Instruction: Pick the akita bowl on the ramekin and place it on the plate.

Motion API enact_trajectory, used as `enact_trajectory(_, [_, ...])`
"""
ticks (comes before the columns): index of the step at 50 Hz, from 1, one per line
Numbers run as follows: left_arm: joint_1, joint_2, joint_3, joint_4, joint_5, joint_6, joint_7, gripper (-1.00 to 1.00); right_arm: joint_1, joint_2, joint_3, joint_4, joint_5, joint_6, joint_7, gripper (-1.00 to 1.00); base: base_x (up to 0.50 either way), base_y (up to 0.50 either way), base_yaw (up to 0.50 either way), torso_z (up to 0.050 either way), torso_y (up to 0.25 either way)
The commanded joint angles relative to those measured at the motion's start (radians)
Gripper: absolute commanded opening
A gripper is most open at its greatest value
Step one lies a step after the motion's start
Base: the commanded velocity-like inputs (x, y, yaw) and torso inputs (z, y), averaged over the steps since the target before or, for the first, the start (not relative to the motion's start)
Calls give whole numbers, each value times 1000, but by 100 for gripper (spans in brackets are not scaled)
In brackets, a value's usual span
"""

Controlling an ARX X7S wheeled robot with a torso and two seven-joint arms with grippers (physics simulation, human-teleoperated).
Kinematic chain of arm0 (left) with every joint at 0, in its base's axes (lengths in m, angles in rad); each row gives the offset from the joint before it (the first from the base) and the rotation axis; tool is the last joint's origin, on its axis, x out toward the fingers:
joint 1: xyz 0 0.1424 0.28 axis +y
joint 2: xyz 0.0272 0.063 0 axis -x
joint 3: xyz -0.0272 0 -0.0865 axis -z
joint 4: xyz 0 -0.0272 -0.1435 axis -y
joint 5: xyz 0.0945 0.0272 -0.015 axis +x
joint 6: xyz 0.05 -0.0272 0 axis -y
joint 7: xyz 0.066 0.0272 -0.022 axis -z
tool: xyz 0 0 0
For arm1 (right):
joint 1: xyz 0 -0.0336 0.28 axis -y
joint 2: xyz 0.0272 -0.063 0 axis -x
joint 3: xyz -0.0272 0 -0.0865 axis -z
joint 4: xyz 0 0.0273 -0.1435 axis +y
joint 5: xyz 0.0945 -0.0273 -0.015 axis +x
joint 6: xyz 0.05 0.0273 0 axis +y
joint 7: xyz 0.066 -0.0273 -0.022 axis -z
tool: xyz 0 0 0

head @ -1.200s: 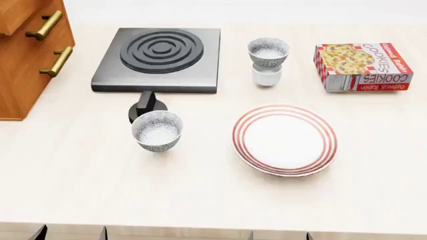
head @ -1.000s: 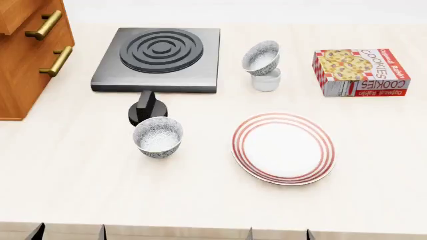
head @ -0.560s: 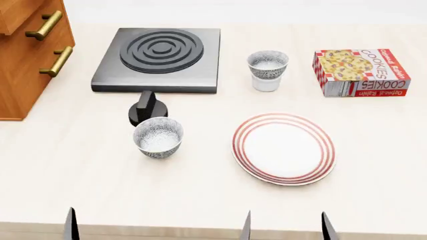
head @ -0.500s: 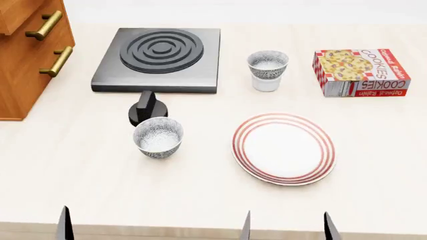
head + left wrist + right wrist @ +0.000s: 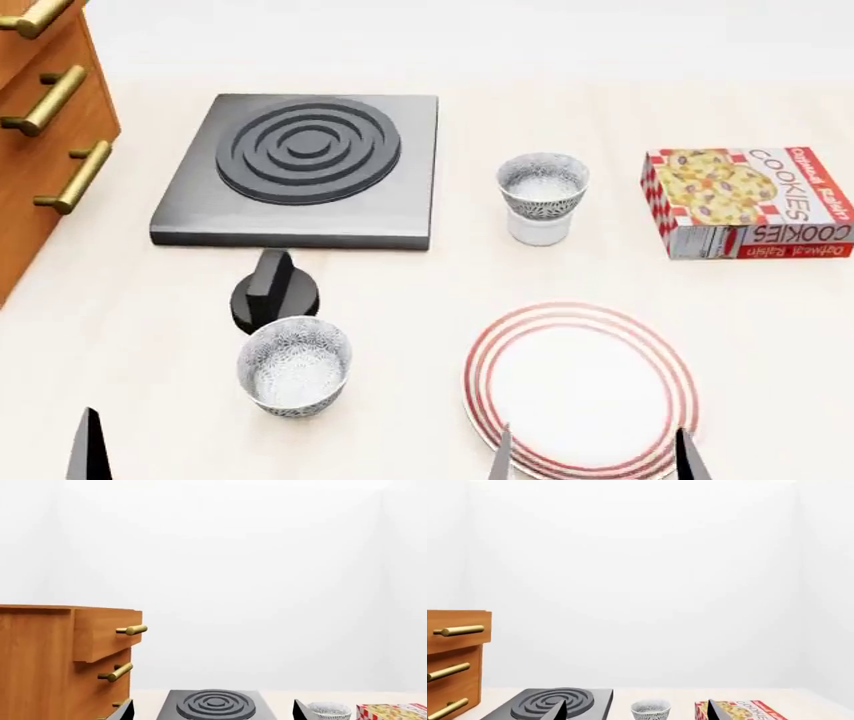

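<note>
The speckled akita bowl (image 5: 542,185) sits upright on the white ramekin (image 5: 539,231), right of the stove. It also shows in the right wrist view as akita bowl (image 5: 650,710) and at the frame edge as akita bowl (image 5: 329,711). The red-ringed plate (image 5: 534,345) lies nearer me, in front of the bowl. My right gripper (image 5: 594,458) hovers open over the plate's near edge, far short of the bowl. One fingertip (image 5: 90,455) of my left gripper (image 5: 212,712) shows at the head view's lower left; that gripper is open and holds nothing.
A second speckled bowl (image 5: 294,364) stands left of the plate, by a black knob (image 5: 274,293). The dark stove (image 5: 300,165) is behind them. A cookie box (image 5: 754,200) lies right of the ramekin. A wooden drawer cabinet (image 5: 40,120) borders the left side.
The head view has shifted, so everything sits lower and larger in frame. The akita bowl, tilted a second ago, stands upright. The gripper fingertips have risen higher above the bottom edge.
</note>
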Motion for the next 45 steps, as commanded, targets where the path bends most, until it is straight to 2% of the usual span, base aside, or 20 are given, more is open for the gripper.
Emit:
enact_trajectory(1, [7,-15,12,11,-9,3,-13,100,-6,17,-11,-18,6,10,16,100,500,0,0,0,0])
enact_trajectory(18, [-5,-30,32,12,7,-34,-40,100,-3,35,-19,-3,21,-2,34,100,500,0,0,0,0])
enact_trajectory(19, [3,-32,27,7,-24,8,-27,100,-3,36,-20,-3,22,-2,35,100,500,0,0,0,0])
enact_trajectory(31, [-3,-43,37,9,-13,-14,-45,100,3,45,-27,2,29,-1,47,100,500,0,0,50,0])
enact_trajectory(32, [-4,-44,37,8,-12,-15,-46,100,-7,47,-25,14,40,-71,42,100,500,0,0,50,0])
enact_trajectory(45, [-3,-56,46,6,-16,-7,-56,100,4,59,-40,10,29,-29,54,100,0,0,0,50,0])
